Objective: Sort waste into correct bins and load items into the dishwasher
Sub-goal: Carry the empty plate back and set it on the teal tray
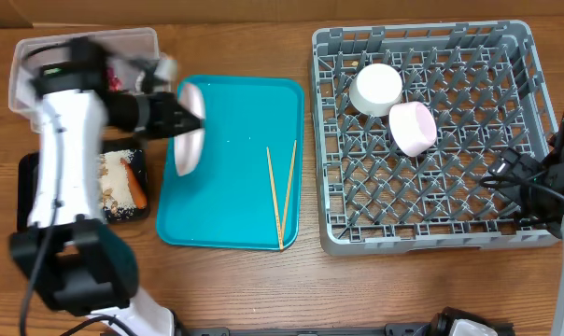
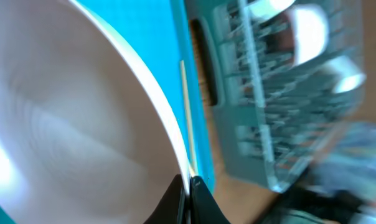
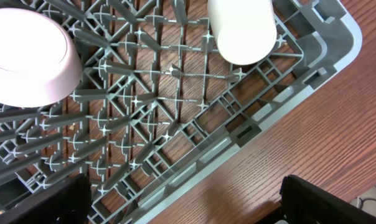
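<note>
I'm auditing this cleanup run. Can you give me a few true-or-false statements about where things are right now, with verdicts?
1. The left claw is shut on the plate. True.
2. The chopsticks lie in the rack. False: they lie on the teal tray.
3. The carrot lies in the black tray. True.
4. The right claw grips the bowl. False: it is open and empty, and the bowl sits in the rack.

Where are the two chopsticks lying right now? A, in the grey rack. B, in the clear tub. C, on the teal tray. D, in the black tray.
C: both chopsticks lie on the right half of the teal tray, outside the rack.
</note>
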Controlling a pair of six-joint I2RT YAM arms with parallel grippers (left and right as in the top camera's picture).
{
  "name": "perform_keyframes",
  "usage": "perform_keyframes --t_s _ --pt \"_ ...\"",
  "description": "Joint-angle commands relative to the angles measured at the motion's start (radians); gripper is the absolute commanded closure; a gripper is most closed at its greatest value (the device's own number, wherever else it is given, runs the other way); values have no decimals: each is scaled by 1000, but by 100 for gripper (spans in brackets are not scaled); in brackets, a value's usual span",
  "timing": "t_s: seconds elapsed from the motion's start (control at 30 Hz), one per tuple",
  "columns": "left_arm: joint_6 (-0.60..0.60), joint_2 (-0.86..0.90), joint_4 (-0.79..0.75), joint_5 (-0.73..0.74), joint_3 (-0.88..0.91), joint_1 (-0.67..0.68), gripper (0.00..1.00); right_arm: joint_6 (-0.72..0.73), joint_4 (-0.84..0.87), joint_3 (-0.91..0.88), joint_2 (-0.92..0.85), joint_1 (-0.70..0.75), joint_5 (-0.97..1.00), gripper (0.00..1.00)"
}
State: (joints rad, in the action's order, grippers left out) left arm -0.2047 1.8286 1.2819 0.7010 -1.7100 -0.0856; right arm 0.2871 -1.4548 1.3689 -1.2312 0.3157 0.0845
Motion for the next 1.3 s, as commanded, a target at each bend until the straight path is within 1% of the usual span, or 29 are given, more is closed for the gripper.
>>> perform_keyframes --t_s 0.0,0.07,0.2,0.27,0.3,0.43,0.6,0.63,0.67,0.73,0.77,0.87,1.0,1.13,1.2,1.23,1.27 --pt "209 5 -55 -418 -19 172 96 -2 4 18 12 5 -1 0" --pt "277 34 -74 -555 -19 262 96 -2 3 18 12 5 -1 0" --pt "341 102 -97 -673 -19 385 96 -2 1 18 12 5 -1 0" --pt "418 149 -98 -770 -19 430 96 -2 0 18 12 5 -1 0" --pt "442 164 -97 -790 -19 439 96 -2 1 18 12 5 -1 0" --pt "491 215 -89 -791 -19 449 96 -2 1 18 12 5 -2 0" --pt "497 245 -89 -724 -19 449 94 -2 5 18 12 5 -9 0" --pt "497 245 -90 -714 -19 449 91 -2 5 18 12 5 -9 0" --pt "497 245 -90 -699 -19 449 72 -2 5 18 12 5 -9 0" --pt "496 244 -87 -681 -19 449 50 -2 5 18 12 5 -10 0" --pt "496 243 -80 -661 -20 449 36 -2 4 18 12 5 -13 0" --pt "497 219 -58 -643 -29 441 33 -3 3 18 12 5 -30 0" --pt "497 89 -32 -628 -37 380 30 -12 17 18 11 5 -135 0" --pt "497 -42 5 -629 -37 278 17 -115 36 18 12 4 -340 0" --pt "497 -99 34 -629 -37 215 3 -134 53 18 12 -8 -435 0" --pt "497 -119 50 -629 -37 188 0 -135 64 18 12 -24 -461 0" --pt "497 -141 68 -629 -37 156 0 -134 76 18 12 -48 -480 0"
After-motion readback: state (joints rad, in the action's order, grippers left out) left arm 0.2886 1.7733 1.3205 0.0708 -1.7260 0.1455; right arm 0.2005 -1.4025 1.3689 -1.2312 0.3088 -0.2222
